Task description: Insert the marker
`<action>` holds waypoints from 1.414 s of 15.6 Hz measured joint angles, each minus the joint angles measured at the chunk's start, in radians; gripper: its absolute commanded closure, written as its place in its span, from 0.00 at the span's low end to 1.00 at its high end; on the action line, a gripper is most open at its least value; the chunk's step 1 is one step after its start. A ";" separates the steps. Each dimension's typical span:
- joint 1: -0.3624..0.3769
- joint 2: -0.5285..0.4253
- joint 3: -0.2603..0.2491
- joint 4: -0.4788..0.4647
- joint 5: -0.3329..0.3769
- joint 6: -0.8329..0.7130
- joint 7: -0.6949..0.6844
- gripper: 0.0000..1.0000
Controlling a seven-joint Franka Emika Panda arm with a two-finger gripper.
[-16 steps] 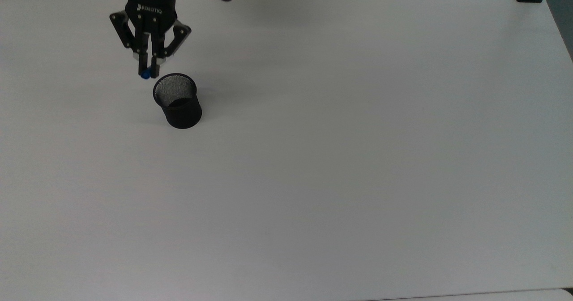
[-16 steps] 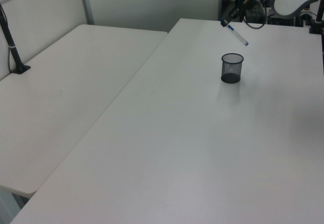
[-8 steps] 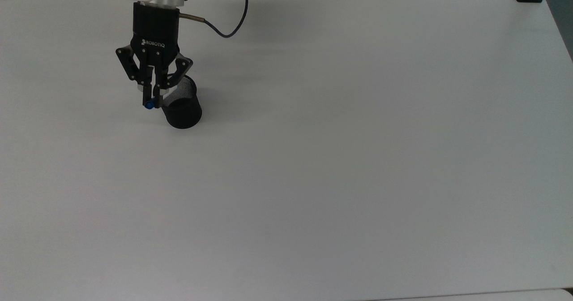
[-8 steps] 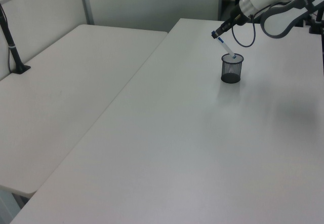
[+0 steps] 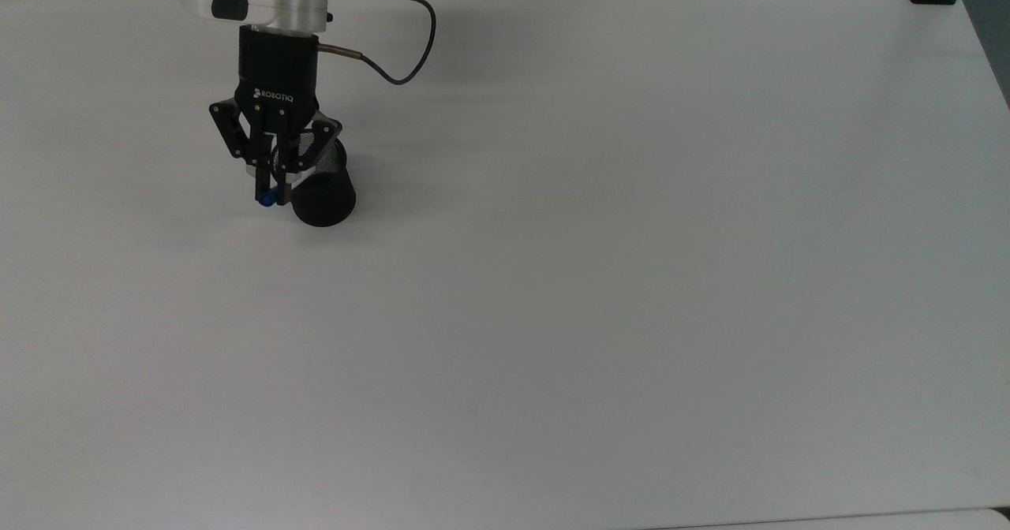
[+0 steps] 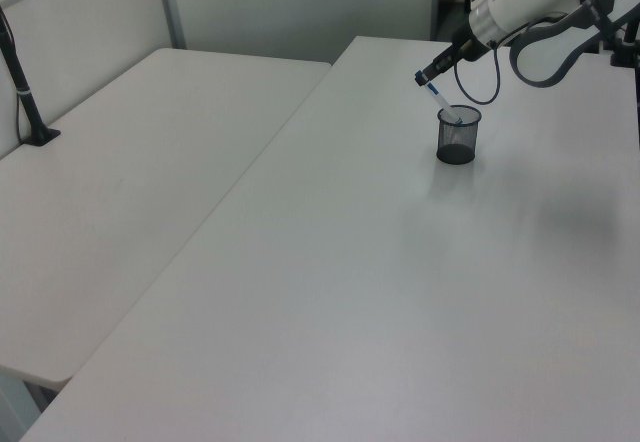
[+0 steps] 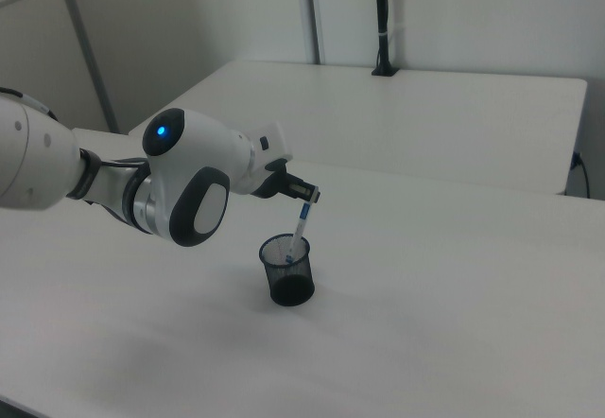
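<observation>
Marker (image 7: 302, 223) is held in my claw (image 7: 308, 194), clamped by its blue upper end, and it hangs tilted, with its lower end already inside the rim of the black mesh cup (image 7: 287, 269). In the right view this is a little left of the middle of the frame: the white barrel goes down and to the left from my fingers (image 7: 304, 190) into the mouth of the cup. The cup stands upright on the white worktop (image 7: 454, 304).

In the top view my claw (image 5: 268, 195) is in the upper left of the frame, and its two fingers are closed together on the blue end of the marker (image 5: 269, 197), just beside the cup (image 5: 322, 195) on the top view's left. My claw body covers part of the cup's rim there. A dark cable (image 5: 402, 49) bends from my wrist towards the top edge of the frame.

In the left view the cup (image 6: 458, 135) is in the upper right of the frame, with the marker (image 6: 441, 103) leaning from its mouth up and to the left towards my claw (image 6: 424, 79). My white arm (image 6: 530, 2) goes to the upper right corner.

Farther away, in the right view, a second white table (image 7: 425, 115) stands behind the worktop, with a black pole (image 7: 382, 21) at its far edge.
</observation>
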 measured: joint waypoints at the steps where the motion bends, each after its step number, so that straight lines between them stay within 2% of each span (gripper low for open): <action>1: -0.001 0.000 0.000 0.000 0.000 0.000 0.000 0.50; 6: -0.001 -0.001 0.000 0.005 0.000 0.000 0.007 0.32; 8: -0.002 -0.005 0.000 0.011 0.001 0.000 0.039 0.11; 10: -0.002 -0.017 0.000 0.018 0.001 -0.001 0.064 0.02; 12: -0.002 -0.037 0.000 0.034 0.001 -0.049 0.083 0.00; 18: 0.007 -0.128 0.011 0.220 0.001 -0.582 0.147 0.00; 22: 0.059 -0.163 0.014 0.354 0.001 -0.954 0.194 0.00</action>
